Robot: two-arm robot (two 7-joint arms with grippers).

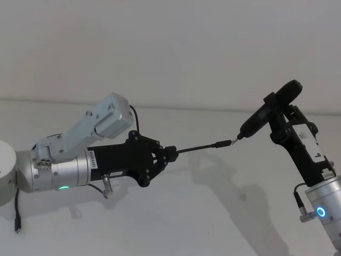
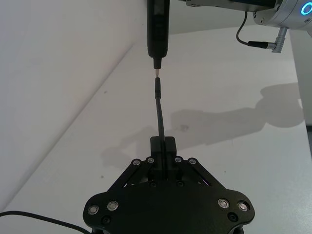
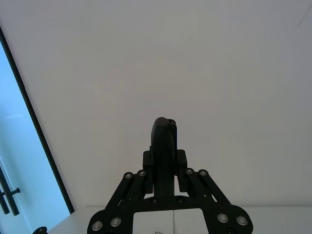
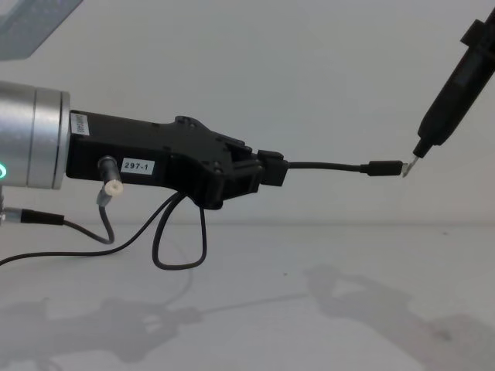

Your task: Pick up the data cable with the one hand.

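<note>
My left gripper point(image 1: 171, 153), black with a white "297-1" label, is held above the table and is shut on the data cable point(image 1: 202, 147). The thin black cord sticks out straight from its jaws toward the right. Its small plug point(image 4: 384, 168) has a silver tip that nearly touches the metal point of a slim dark tool point(image 4: 452, 85). Slack cable point(image 4: 182, 239) loops down beneath the gripper point(image 4: 271, 168). In the left wrist view the cable point(image 2: 159, 109) runs from the gripper point(image 2: 162, 144) up to the tool point(image 2: 158, 29). My right gripper point(image 1: 277, 120) is raised at the right, shut on the tool point(image 3: 163, 141).
The white table point(image 1: 213, 213) lies under both arms, with a plain white wall behind. A short wire with a silver connector point(image 1: 106, 186) hangs from the left wrist. Another dark wire point(image 1: 17, 213) trails down at the far left.
</note>
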